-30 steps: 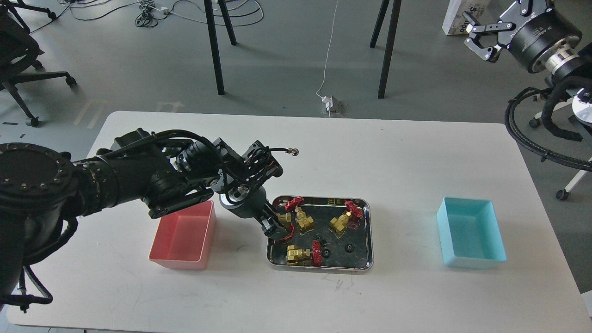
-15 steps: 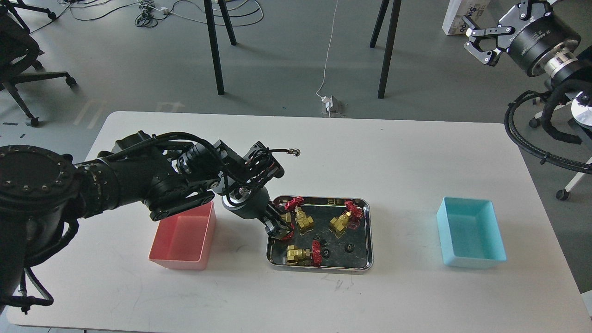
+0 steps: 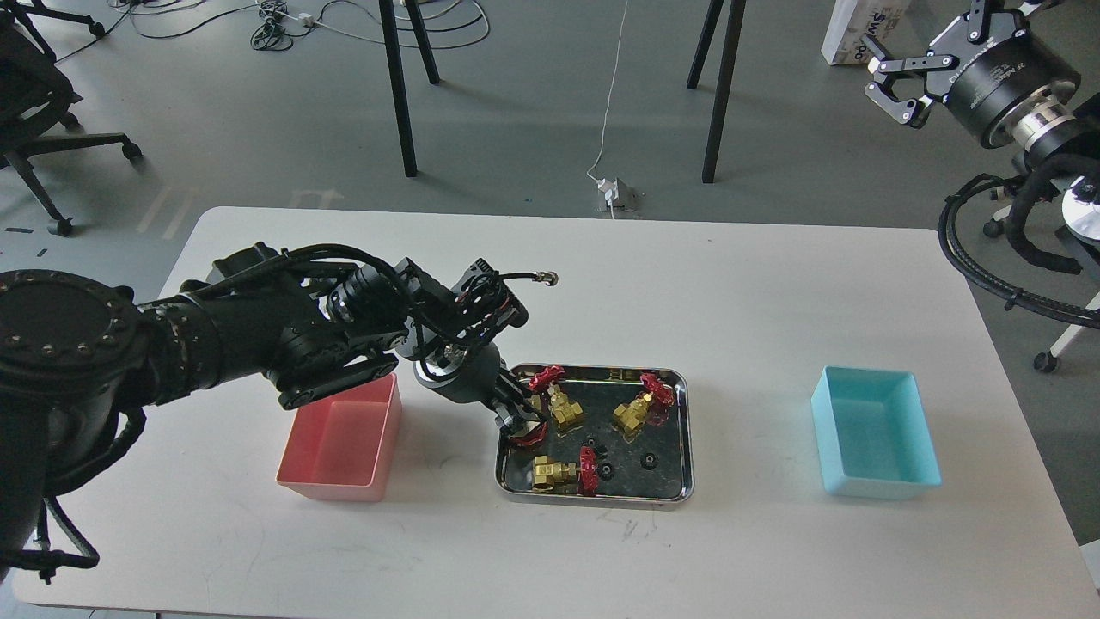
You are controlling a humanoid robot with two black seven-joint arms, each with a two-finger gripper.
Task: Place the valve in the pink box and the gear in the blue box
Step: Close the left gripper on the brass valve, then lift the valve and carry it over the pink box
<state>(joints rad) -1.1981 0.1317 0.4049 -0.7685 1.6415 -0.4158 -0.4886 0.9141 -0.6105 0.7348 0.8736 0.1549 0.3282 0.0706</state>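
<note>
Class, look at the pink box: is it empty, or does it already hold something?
Empty, as far as can be seen. The pink box shows bare floor and walls; its far corner lies under the left arm. The valves are not in it.

The steel tray (image 3: 681,430) is mirror-glossy metal. Each valve (image 3: 634,416) has a shiny brass body and a red-painted handwheel. The pink box (image 3: 344,438) and blue box (image 3: 872,430) are smooth plastic. The white table (image 3: 739,292) looks matt and lightly scuffed.

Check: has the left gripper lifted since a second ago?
No. The left gripper has stayed low, closed on a valve, against the steel tray's left rim.
</note>
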